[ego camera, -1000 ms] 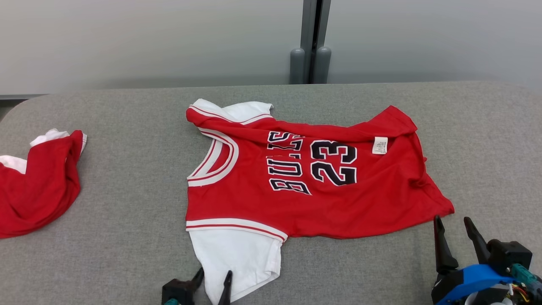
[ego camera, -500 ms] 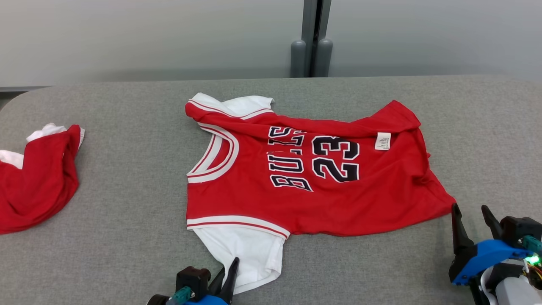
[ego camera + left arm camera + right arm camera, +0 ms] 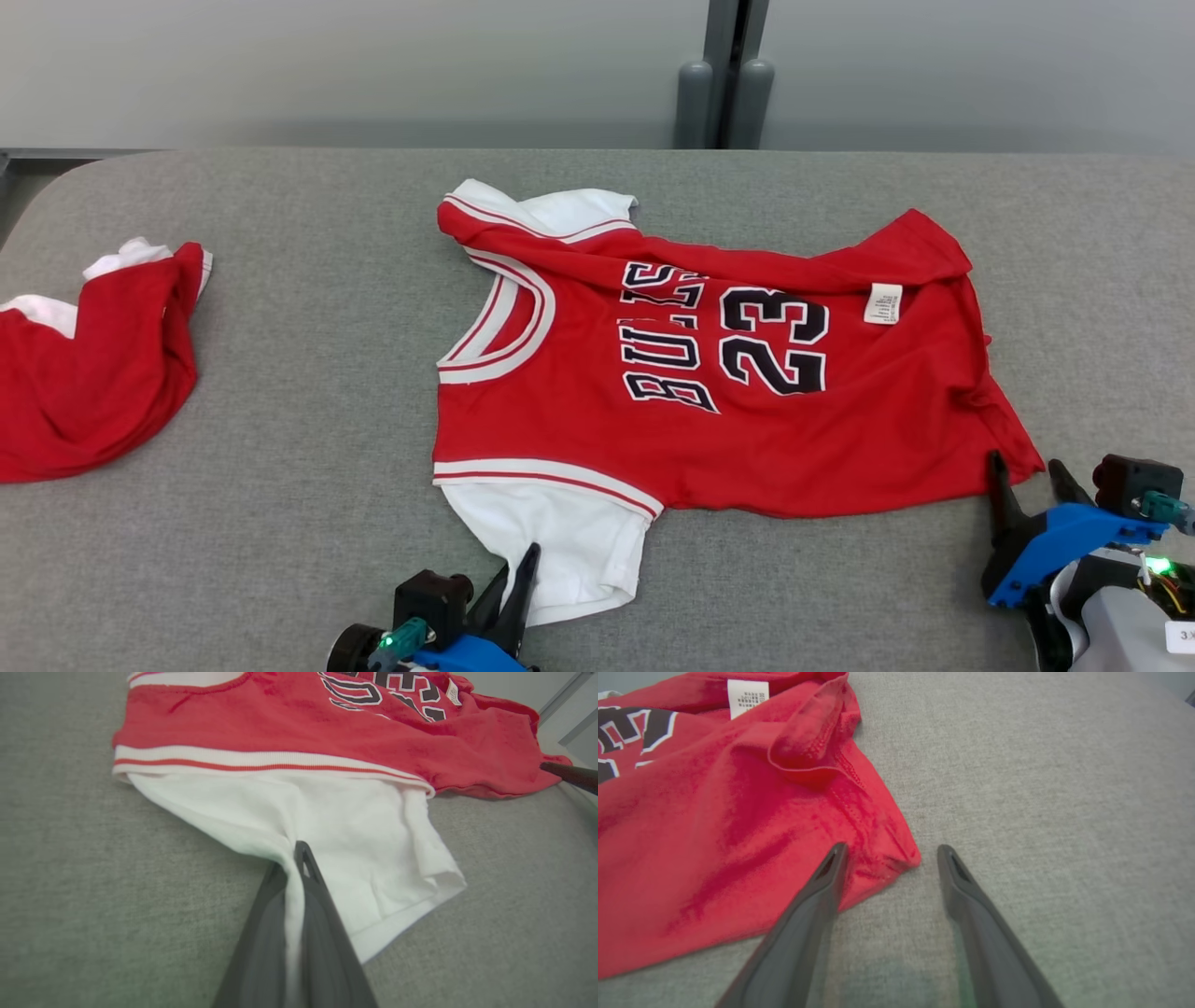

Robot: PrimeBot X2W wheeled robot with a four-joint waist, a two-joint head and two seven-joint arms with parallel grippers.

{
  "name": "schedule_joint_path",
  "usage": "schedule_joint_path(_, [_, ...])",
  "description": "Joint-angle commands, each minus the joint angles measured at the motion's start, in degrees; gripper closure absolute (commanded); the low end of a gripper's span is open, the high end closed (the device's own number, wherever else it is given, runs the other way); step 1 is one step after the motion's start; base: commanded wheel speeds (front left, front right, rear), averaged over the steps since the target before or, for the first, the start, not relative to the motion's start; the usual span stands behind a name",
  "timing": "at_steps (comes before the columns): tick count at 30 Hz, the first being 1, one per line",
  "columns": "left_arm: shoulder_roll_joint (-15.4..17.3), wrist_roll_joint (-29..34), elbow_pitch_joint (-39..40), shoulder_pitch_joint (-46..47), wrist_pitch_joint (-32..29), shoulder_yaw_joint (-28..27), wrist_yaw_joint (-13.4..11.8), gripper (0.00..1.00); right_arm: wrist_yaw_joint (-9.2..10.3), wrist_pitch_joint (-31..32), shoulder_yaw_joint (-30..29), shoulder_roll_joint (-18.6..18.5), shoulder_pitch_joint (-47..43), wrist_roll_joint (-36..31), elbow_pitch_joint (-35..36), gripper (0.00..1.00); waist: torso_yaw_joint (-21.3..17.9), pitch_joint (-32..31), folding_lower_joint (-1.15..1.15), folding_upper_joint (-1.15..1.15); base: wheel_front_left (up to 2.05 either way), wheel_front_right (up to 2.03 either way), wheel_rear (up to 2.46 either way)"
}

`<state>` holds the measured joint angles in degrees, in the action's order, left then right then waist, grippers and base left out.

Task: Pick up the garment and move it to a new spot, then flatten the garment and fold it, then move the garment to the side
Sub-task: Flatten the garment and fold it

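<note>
Left gripper (image 3: pixel 289 856) is clamped tight on the near edge of the white sleeve (image 3: pixel 560 551). In the left wrist view a ridge of the white cloth is squeezed up between the 2 dark fingers, so it's definitely got fabric and not just air. That sleeve is the near one of the red jersey (image 3: pixel 653 439), which lies mostly flat around the middle of the grey padded table (image 3: pixel 280 513). It's turned sideways, with the neckline to the left and the hem to the right. The front reads BULLS with a 23 (image 3: pixel 773 341), both rotated. The far edge is folded over a bit, and a white care tag (image 3: pixel 882 303) shows on that fold.

Right gripper (image 3: pixel 1025 462) is spread wide, not holding anything. It sits low at the near right hem corner (image 3: pixel 906 858) of the jersey. From the right wrist view, its left finger lies over the red cloth and the corner pokes into the gap between the tips. The other finger is over bare table. Can't tell if the fingers actually touch the surface.

Way off at the left edge of the table there's a 2nd red and white garment (image 3: pixel 103 373), bunched up and well apart from the jersey. At the far side, behind the table, is a pale wall with a grey post (image 3: pixel 724 93).
</note>
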<state>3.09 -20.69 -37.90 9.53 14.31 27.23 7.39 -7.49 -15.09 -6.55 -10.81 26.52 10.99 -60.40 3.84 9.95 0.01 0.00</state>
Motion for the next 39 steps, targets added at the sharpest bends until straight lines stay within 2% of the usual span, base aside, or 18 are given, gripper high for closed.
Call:
schedule_joint_path(1, [0.0,-0.5,0.5,0.6,0.5,0.3,-0.3,1.0,-0.01,0.6,0.3,0.6,0.6,1.2,-1.5,0.0,0.3,0.1,-0.01,0.0,0.0,0.0,0.0])
schedule_joint_path(4, [0.0,-0.6,1.2,0.6,0.6,0.2,-0.6,1.0,-0.09,1.5,2.1,2.6,1.2,4.1,-3.4,0.0,0.5,0.3,-0.01,0.0,0.0,0.0,0.0])
schedule_joint_path(5, [0.0,-0.8,1.4,0.6,0.5,0.2,-0.7,1.0,-0.1,1.4,3.1,3.0,1.4,4.8,-3.3,0.51,0.5,0.3,-0.01,0.0,0.0,0.0,0.0])
schedule_joint_path(7, [0.0,-0.9,1.8,0.6,0.7,0.1,-0.9,1.0,-0.16,1.1,5.2,4.3,1.6,6.8,-2.8,1.0,0.5,0.2,-0.01,0.0,0.0,0.0,0.0])
schedule_joint_path(15, [0.0,-2.3,3.7,2.9,0.9,-3.0,-1.1,1.0,-0.07,-0.1,11.3,4.4,2.5,16.9,5.0,1.0,0.3,-0.1,-0.01,0.0,0.0,0.0,0.0])
schedule_joint_path(21, [0.7,-5.0,6.5,9.5,0.9,-8.1,-0.6,1.0,-0.02,-0.1,15.4,0.9,4.6,22.1,14.1,1.0,-0.5,0.7,-0.01,0.0,0.0,0.0,0.0])
schedule_joint_path(25, [2.1,-7.3,6.6,17.8,0.2,-9.8,-0.2,1.0,-0.01,-0.1,18.2,-2.1,9.1,24.0,17.7,1.0,-1.3,2.8,-0.01,0.0,0.0,0.0,0.0])
schedule_joint_path(30, [4.4,-11.0,5.6,32.3,-4.1,-11.3,0.2,1.0,-0.01,2.6,21.5,-5.3,20.6,26.2,19.9,1.0,-2.4,7.4,-0.01,0.0,0.0,0.0,0.0])
schedule_joint_path(34, [5.6,-13.6,3.9,46.1,-7.7,-12.9,0.2,1.0,-0.01,5.6,22.2,-5.6,32.9,29.0,19.8,1.0,-3.4,12.6,-0.01,0.0,0.0,0.0,0.0])
schedule_joint_path(35, [5.9,-14.6,2.6,53.0,-9.0,-13.5,0.2,1.0,-0.01,6.4,22.2,-5.8,39.0,29.9,19.2,1.0,-4.0,15.0,-0.01,0.0,0.0,0.0,0.0])
schedule_joint_path(39, [6.8,-13.5,-1.4,67.0,-10.7,-13.0,0.2,1.0,-0.02,7.9,21.8,-6.3,51.3,29.6,15.6,1.0,-4.7,19.5,-0.01,0.0,0.0,0.0,0.0])
